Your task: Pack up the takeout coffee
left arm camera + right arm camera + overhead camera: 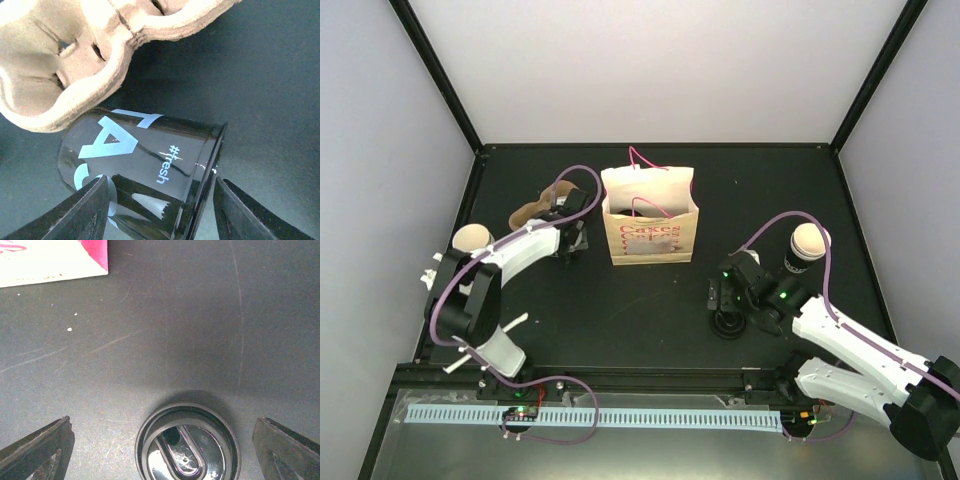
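One takeout cup with a cream top stands at the left edge, and another stands at the right. The brown pulp tray lies at the back left and fills the top of the left wrist view. My left gripper is open beside the tray. Its fingers straddle a black cup with white lettering that lies on its side against the tray. My right gripper is open above a round black lid that lies flat on the table.
An open paper bag with pink handles and lettering stands at the back centre; its corner shows in the right wrist view. The black table is walled by a black frame and white panels.
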Robot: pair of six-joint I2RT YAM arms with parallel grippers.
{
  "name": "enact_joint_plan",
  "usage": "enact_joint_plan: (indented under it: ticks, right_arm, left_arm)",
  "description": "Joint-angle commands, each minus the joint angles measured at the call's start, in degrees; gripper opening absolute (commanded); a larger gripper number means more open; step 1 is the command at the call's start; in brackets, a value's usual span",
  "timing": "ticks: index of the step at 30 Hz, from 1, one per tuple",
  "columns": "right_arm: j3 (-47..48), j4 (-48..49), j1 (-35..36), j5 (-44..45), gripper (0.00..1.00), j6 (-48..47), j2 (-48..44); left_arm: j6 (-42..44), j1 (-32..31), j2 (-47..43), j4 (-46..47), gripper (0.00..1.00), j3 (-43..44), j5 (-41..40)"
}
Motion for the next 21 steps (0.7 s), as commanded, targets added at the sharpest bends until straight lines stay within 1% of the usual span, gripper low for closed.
enact_joint_plan:
  ticks: [1, 4, 5, 11, 14, 18, 21]
  right_arm:
    - [0.1, 0.0, -0.1, 1.8, 1.0, 1.8, -0.2]
    - [0.1, -0.3, 0.0, 2.3, 1.0, 2.2, -0.3]
    - [0.1, -0.4, 0.0, 2.3, 1.0, 2.3, -0.3]
    - [-0.1, -0.5, -0.1, 2.2, 1.0, 2.5, -0.6]
    - [-0.1, -0.5, 0.0, 2.1, 1.0, 2.5, -1.0]
    - [-0.2, -0.2, 0.0, 2.1, 1.0, 2.5, -1.4]
    - [-0.2, -0.3, 0.0, 2.0, 1.0, 2.3, -1.3]
  left_arm:
    - [0.0, -1.9, 4.0, -3.9, 0.58, 4.6, -8.1]
    - [-0.9, -3.0, 4.9, -5.1, 0.54, 5.3, -10.8]
    - [-1.0, -3.3, 4.9, -5.2, 0.52, 5.2, -11.2]
    - [-1.6, -4.3, 4.6, -6.0, 0.26, 5.3, -13.2]
    - [-1.8, -4.6, 4.8, -6.9, 0.22, 5.6, -13.8]
    - [-2.7, -4.9, 4.1, -9.2, 0.09, 6.6, -14.6]
    - [-3.1, -5.0, 2.4, -10.4, 0.04, 6.8, -14.6]
